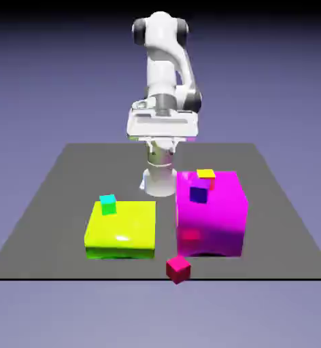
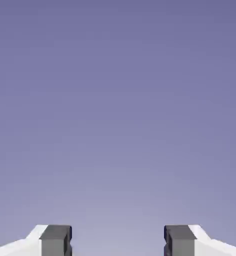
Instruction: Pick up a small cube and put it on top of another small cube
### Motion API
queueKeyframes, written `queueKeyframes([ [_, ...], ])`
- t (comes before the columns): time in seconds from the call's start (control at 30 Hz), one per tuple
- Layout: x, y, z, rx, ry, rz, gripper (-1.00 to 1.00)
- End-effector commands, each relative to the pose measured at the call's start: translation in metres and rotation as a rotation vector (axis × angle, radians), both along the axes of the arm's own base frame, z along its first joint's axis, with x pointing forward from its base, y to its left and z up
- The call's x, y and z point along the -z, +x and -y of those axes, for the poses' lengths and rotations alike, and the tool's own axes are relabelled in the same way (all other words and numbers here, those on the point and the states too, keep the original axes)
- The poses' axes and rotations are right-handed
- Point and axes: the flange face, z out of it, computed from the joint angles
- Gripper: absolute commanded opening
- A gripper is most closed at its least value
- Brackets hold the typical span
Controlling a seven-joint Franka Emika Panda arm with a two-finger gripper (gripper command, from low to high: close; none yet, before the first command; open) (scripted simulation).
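While the gripper (image 2: 118,242) hangs high above the table (image 1: 54,197) with its two grey fingertips (image 2: 55,241) spread wide apart and nothing between them, the red cube (image 1: 178,268) sits alone on the grey surface at the table's near edge, at about six o'clock from the table's middle. It rests flat on one face, turned so that a vertical edge faces the camera; being a cube, it has no long axis to speak of.

The teal cube (image 1: 108,204) stands on top of the big yellow-green block (image 1: 120,230), at the block's ten o'clock corner in the exterior view, upright and roughly square to the block's edges. The red cube lies at about four o'clock from that block, near it but not touching.

At three o'clock from the yellow-green block, just beside it, stands a taller magenta block (image 1: 211,212). A small yellow cube (image 1: 205,175) sits on its top towards eleven o'clock, and a small purple cube (image 1: 199,192) shows just below it, against the block's front upper edge; whether it rests on the top cannot be told.

The hand view shows only the plain blue-violet backdrop (image 2: 118,100) beyond the fingertips.
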Motion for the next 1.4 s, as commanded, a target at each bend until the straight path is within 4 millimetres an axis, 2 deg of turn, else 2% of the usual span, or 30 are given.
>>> queueKeyframes([
  [0.0, 0.002, 0.01, -0.004, -0.014, -0.013, -0.037, 0.0],
  [0.17, 0.016, 0.06, -0.023, -0.085, -0.081, -0.222, 0.0],
  [0.33, 0.039, 0.106, -0.042, -0.15, -0.15, -0.404, 0.0],
  [0.53, 0.075, 0.153, -0.065, -0.22, -0.23, -0.62, 0.0],
  [0.73, 0.119, 0.191, -0.084, -0.279, -0.308, -0.832, 0.0],
  [1.07, 0.204, 0.232, -0.108, -0.346, -0.423, -1.182, 0.0],
  [1.37, 0.287, 0.242, -0.116, -0.366, -0.501, -1.499, 0.0],
])
